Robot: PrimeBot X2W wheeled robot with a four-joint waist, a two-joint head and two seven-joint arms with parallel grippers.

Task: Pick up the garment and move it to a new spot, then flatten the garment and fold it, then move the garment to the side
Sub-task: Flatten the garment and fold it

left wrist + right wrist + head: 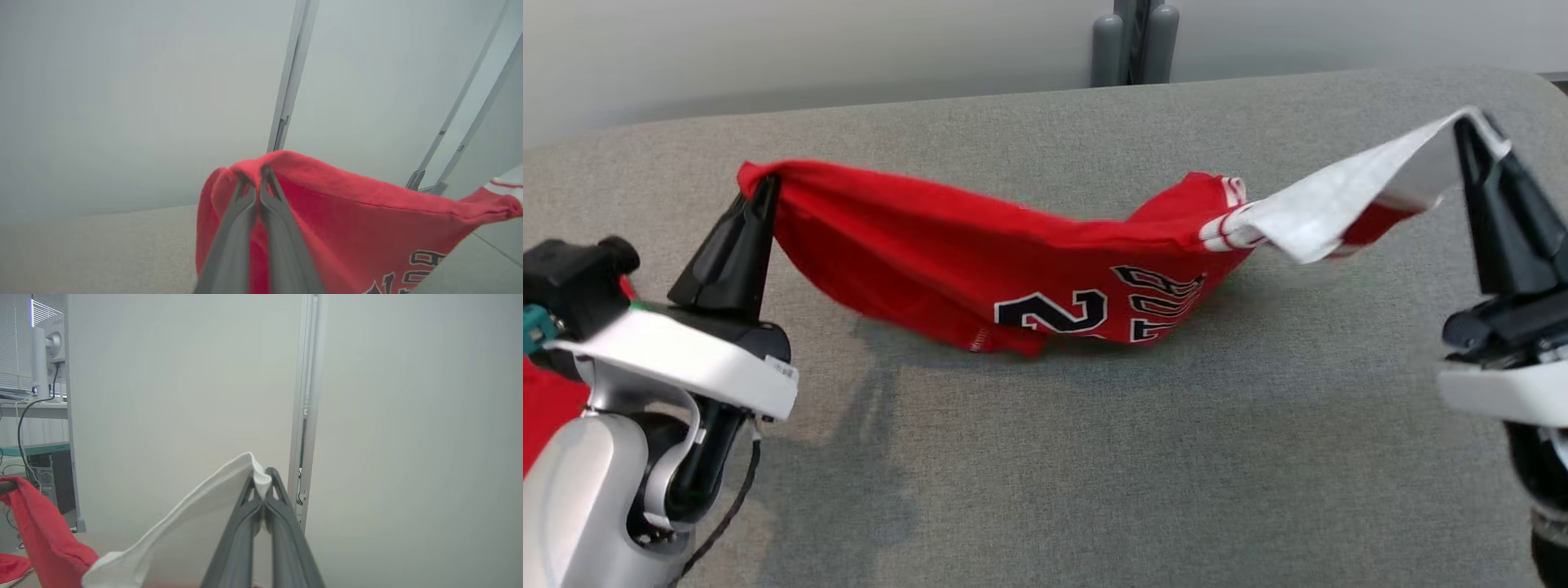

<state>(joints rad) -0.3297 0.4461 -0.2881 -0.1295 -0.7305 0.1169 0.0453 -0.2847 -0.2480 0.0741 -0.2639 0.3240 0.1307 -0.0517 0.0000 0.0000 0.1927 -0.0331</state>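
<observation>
I count from my station: garments 2 | hands 2: left hand point(765, 184) 1, right hand point(1470, 126) 1 | bench point(1094, 457) 1 | grey posts point(1107, 49) behind bench 2

I see a grey cloth-covered tabletop point(1045, 457) with rounded far corners; behind its far edge, a grey post point(1134, 41) stands against a pale wall point(768, 49). Right wrist view: a white monitor point(51, 339) before window blinds point(16, 335), a dark computer tower point(55, 482) lower down, a black cable point(19, 428) between.

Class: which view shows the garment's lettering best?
Head view: the lettering on the garment faces it. Left wrist view clips it at the bottom edge; right wrist view has plain red and white cloth.
</observation>
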